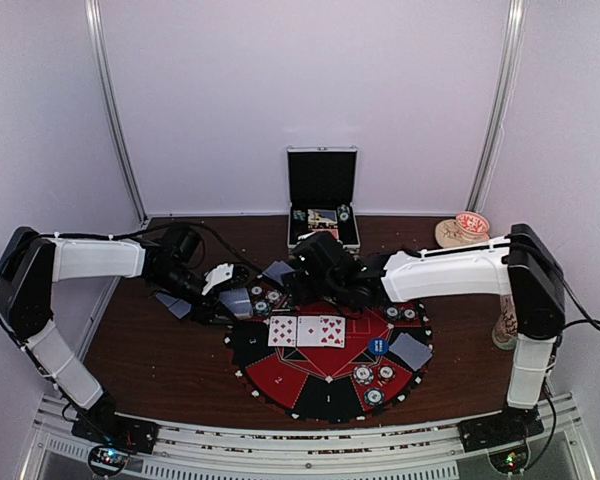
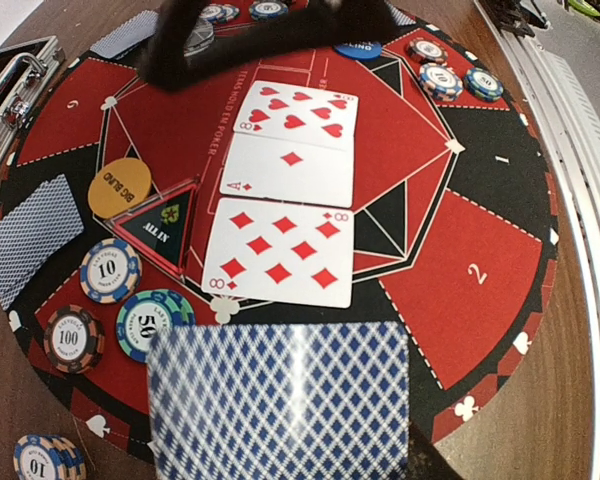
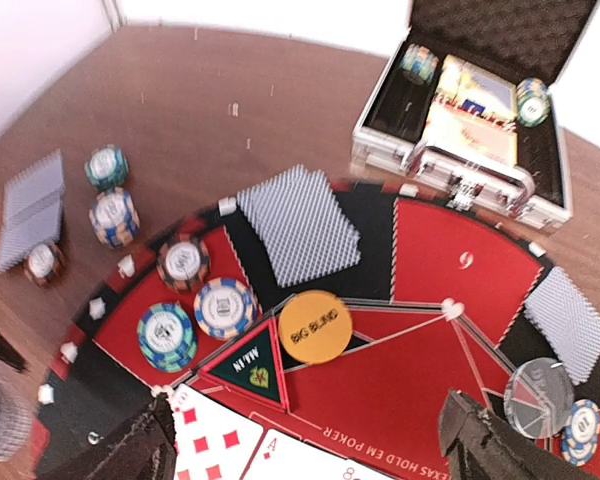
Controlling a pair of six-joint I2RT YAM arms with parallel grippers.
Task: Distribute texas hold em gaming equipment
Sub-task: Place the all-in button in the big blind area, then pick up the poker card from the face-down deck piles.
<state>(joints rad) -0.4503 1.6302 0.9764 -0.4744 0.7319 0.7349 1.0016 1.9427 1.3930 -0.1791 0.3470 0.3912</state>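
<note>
1. Blue-backed card (image 2: 280, 400) sits nearest the lens, pinched in the left jaws, which are about half open. It hangs over the mat (image 2: 480, 280) edge.
2. Right jaws wide and empty, above the mat near the orange disc (image 3: 315, 327).
3. Risk: thin grip; card may slip onto face-up cards (image 2: 290, 190) or chip stacks (image 2: 110, 270).
4. Risk: arms near each other; a swing could clip.

Blue-backed card (image 2: 280, 400): foreground, sharp, cut off by the lower edge.
Right gripper (image 3: 308, 415): only two spread fingertips (image 3: 130, 450) show, the rest cut off below; a dark blur in the left wrist view.
Face-up cards (image 3: 225, 445): centre of mat (image 3: 450, 290), cut off below in the right wrist view.
Mug (image 1: 504, 325): worktop's right edge, mostly behind the right arm (image 1: 450, 275).
Case (image 3: 470, 110): lid cut off above.
Chips (image 1: 363, 375): values too small to read in the top view.
</note>
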